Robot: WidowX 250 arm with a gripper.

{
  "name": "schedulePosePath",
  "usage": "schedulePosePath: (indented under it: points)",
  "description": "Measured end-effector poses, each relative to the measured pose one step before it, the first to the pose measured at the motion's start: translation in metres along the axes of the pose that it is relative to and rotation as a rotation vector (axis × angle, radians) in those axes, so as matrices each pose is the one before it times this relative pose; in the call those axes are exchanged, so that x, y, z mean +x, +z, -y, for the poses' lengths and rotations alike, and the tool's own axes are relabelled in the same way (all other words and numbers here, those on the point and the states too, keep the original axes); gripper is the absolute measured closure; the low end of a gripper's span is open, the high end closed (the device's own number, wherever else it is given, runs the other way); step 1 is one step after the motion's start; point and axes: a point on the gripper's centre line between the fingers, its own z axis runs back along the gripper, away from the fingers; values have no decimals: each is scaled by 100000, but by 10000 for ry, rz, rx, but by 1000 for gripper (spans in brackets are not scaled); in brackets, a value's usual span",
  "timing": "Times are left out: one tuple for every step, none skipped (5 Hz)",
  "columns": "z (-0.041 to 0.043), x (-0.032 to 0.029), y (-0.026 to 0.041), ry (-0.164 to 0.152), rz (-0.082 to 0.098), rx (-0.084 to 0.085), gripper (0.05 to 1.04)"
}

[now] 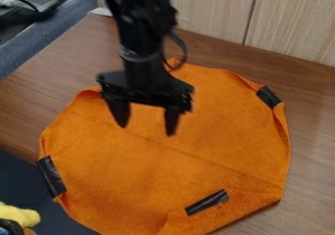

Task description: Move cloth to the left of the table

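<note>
over the cloth (216, 155), downward fingers (171, 120) apart

Fixed camera above my table (311, 131), close in; looks down at a slant, towards wood panelling (216, 9) behind my arm (140, 38).

Black robot arm (145, 38), lighter grey band (138, 58) near wrist, thin black cable (182, 49) looping out. Black gripper (147, 130), wide crossbar (145, 93), two tapered fingers (119, 112).
</note>
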Motion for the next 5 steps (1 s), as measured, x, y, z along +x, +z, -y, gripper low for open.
schedulePosePath:
  points:
    - [1182,-721,-3321,-235,-403,-298,83]
    - [416,578,-1463,-452,97,-104,83]
    - [-157,527,-384,-24,-84,-27,83]
    - [-885,1736,-51,52,166,-101,83]
    - [-1823,2950,129,265,193,67,84]
